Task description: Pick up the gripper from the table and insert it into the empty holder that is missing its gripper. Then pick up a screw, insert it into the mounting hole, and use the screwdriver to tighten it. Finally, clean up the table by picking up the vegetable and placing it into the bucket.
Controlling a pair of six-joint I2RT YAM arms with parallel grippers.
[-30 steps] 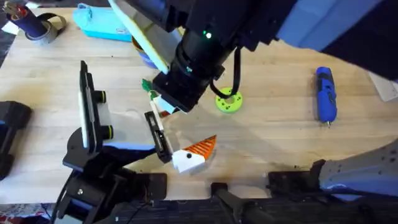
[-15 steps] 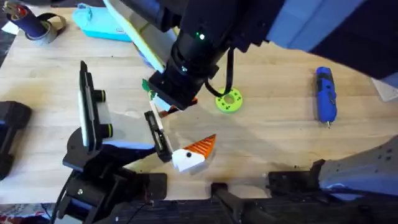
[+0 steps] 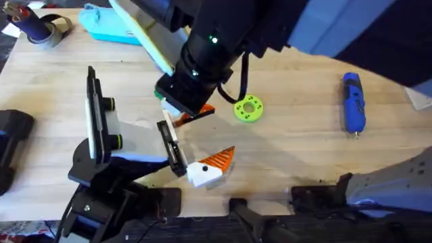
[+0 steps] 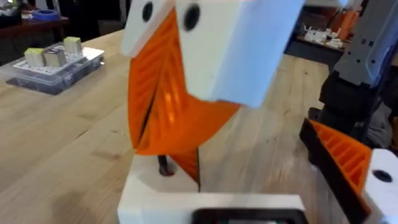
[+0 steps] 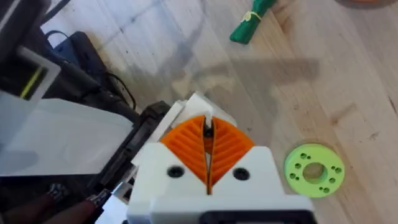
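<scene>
overhead: one screwdriver (image 3: pixel 354 103), one vegetable (image 5: pixel 252 20).

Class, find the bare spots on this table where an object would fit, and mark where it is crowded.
Free: the table between the green disc and the screwdriver, and its near left edge. Crowded: around the holder, where the right gripper hangs.

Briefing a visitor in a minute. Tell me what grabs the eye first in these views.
The right arm's gripper dominates: it hangs mid-table over the black holder, its orange pads pressed together. At the holder's near end sits a white block with an orange wedge finger. The blue screwdriver lies alone at far right, and a lime green disc lies near the centre.
</scene>
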